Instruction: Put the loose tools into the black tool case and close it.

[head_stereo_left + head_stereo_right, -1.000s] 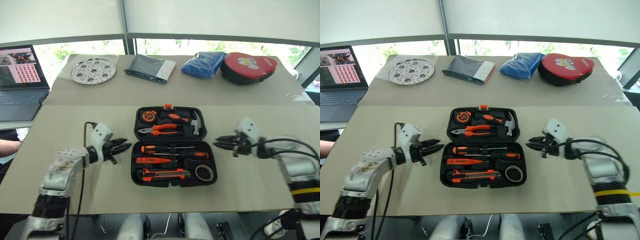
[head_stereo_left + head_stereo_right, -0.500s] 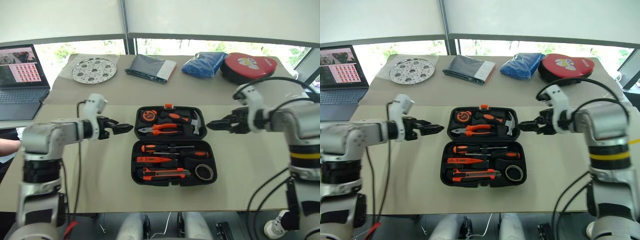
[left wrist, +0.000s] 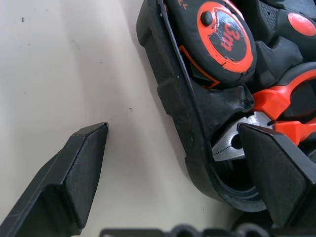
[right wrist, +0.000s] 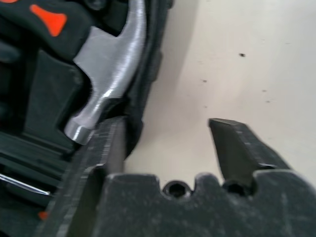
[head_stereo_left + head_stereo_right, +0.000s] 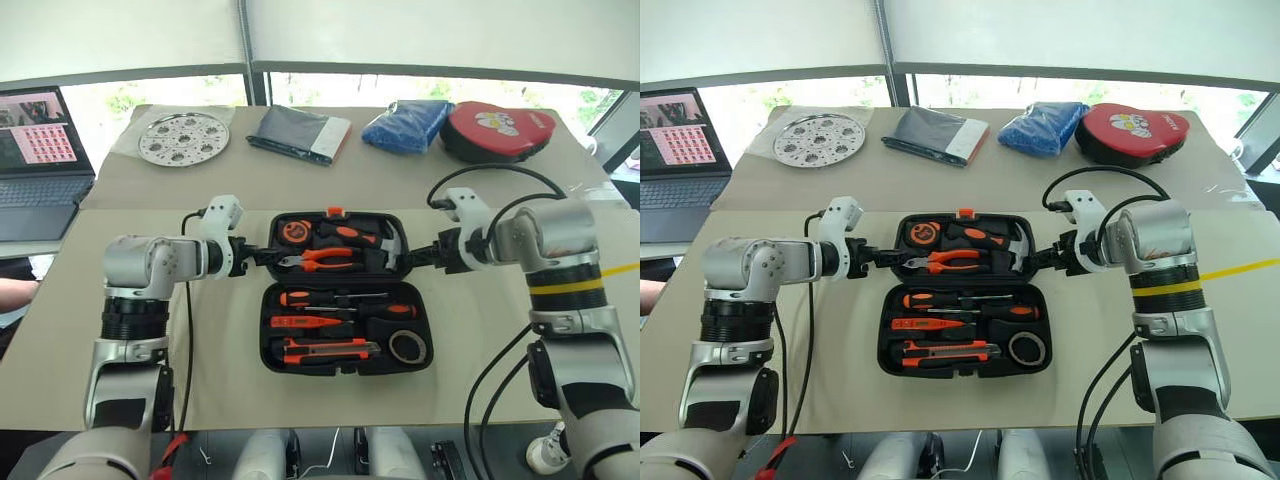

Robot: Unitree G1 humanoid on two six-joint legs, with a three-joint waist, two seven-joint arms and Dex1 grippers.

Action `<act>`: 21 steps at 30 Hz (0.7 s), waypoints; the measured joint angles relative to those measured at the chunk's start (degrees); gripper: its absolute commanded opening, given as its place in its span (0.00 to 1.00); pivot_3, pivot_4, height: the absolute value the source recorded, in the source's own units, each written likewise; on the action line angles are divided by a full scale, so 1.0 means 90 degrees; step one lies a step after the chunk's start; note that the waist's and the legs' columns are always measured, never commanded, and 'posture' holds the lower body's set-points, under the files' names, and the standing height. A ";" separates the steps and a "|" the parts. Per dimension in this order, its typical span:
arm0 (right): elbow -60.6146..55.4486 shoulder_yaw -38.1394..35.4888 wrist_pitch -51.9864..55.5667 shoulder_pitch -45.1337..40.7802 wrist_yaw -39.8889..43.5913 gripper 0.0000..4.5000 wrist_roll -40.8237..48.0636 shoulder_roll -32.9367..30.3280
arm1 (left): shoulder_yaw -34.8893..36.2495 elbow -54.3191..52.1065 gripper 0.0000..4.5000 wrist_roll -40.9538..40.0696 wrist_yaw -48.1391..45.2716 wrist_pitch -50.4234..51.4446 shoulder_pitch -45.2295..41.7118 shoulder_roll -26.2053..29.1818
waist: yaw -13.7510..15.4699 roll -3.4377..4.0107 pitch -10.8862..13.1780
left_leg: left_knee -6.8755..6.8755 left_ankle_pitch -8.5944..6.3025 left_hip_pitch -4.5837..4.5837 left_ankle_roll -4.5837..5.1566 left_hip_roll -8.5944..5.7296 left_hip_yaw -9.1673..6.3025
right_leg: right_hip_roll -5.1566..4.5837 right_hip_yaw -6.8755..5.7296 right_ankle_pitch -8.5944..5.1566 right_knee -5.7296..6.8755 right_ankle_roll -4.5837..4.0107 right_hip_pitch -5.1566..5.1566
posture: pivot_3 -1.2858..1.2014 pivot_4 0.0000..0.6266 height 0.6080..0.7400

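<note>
The black tool case (image 5: 346,372) lies open on the table, its lid half away from me. The near half holds two screwdrivers (image 5: 305,297) (image 5: 392,309), a slim orange tool (image 5: 300,321), the utility knife (image 5: 325,350) and a dark tape roll (image 5: 405,346). My left gripper (image 5: 262,256) is open astride the lid's left rim, one finger (image 3: 79,168) over the table and the other (image 3: 276,168) over the pliers (image 3: 284,106). My right gripper (image 5: 418,258) is open astride the right rim, one finger (image 4: 106,148) beside the hammer head (image 4: 106,84) and the other over the table.
Along the back of the table lie a round metal plate (image 5: 180,137), a flat dark pouch (image 5: 300,133), a blue bag (image 5: 405,125) and a red-topped oval case (image 5: 498,130). A laptop (image 5: 40,150) stands open at the far left. The lid also holds a tape measure (image 3: 224,39).
Both arms have lifted from beside the case's near half and swung inward to the lid's two side rims. The left gripper's fingers have spread wider.
</note>
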 measured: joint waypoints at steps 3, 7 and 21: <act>-0.0009 -0.0003 0.0000 -0.0009 -0.0013 0.17 0.0053 0.0083 | -0.0033 0.0074 0.69 0.0031 0.0073 -0.0039 0.0000 -0.0043 | 0.0006 0.0000 0.0000 | 0.0001 0.0000 0.0011 0.0000 0.0001 -0.0006 | -0.0002 0.0000 0.0000 0.0000 0.0000 0.0011 | 0.52 0.24 1.00; 0.0074 -0.0014 0.0005 -0.0066 -0.0101 0.00 0.0082 0.0186 | -0.0063 0.0106 0.34 -0.0016 -0.0003 -0.0059 -0.0029 -0.0114 | 0.0011 0.0002 -0.0002 | 0.0003 0.0001 0.0020 0.0001 0.0001 -0.0006 | -0.0004 0.0001 0.0001 0.0005 -0.0001 0.0021 | 0.52 0.24 1.00; -0.0498 -0.0229 -0.1191 0.0660 0.0076 0.00 0.0299 0.0119 | 0.0399 -0.0206 0.01 -0.0260 -0.0118 -0.0813 0.0597 -0.0202 | -0.0022 0.0010 -0.0011 | -0.0006 0.0037 0.0025 -0.0014 0.0013 -0.0025 | -0.0004 0.0030 0.0017 0.0031 -0.0028 -0.0005 | 0.52 0.24 1.00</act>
